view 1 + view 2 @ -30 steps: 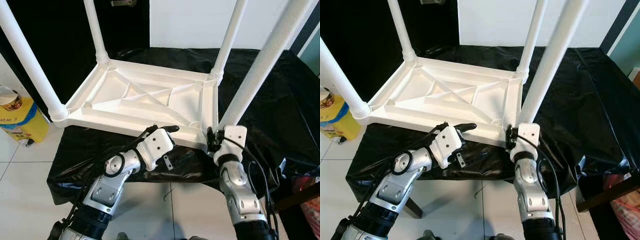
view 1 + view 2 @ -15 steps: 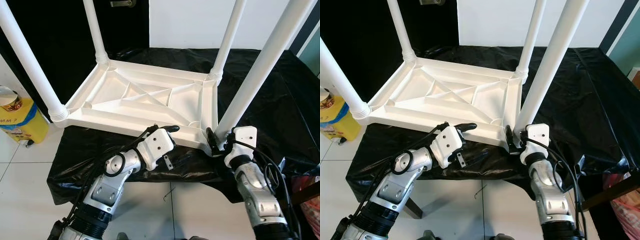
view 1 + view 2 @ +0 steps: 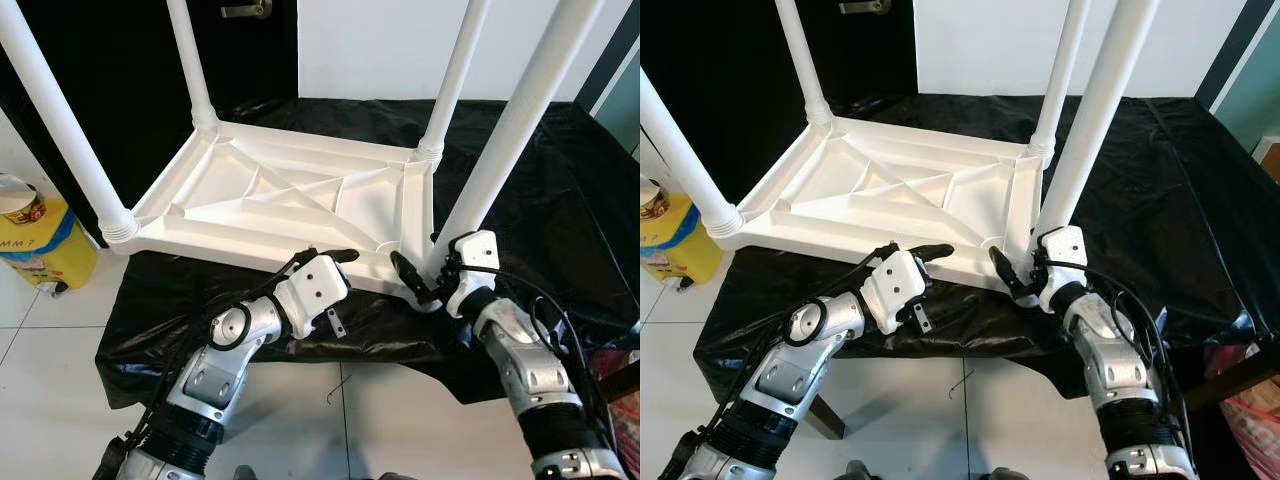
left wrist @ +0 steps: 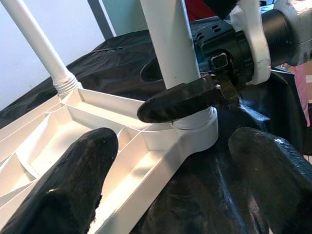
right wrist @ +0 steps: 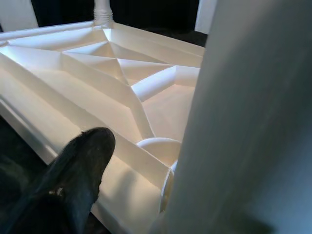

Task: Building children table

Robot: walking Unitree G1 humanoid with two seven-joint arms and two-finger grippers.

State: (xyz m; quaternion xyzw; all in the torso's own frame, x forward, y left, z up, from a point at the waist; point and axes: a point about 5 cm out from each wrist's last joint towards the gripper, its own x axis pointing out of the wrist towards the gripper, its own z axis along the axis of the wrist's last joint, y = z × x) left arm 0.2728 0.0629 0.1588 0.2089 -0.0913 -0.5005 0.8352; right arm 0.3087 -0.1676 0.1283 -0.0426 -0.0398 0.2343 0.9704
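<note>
Black sheeting covered the low work surface, with pale floor tiles in front and a yellow container off to the robot's left. From the head views, the white plastic children table lay upside down on that sheeting, ribbed underside up, four round legs rising from its corners. The left gripper rested against the near rim of the tabletop, fingers spread and holding nothing. The right gripper sat at the base of the near right leg, its fingers on either side of the leg just above the socket collar; whether they pressed on it could not be told from here.

In the left wrist view, the left gripper's own two fingers stood wide apart in the foreground, and beyond them one finger of the right gripper lay across the leg's base, clear of it.

In the right wrist view, the leg loomed close, with one black finger beside the socket.

The step in hand looked like seating or tightening that last leg. The next move would call for a firm hold round the leg while the left gripper steadied the tabletop. All four legs appeared fitted, the plastic clean and unbroken.
</note>
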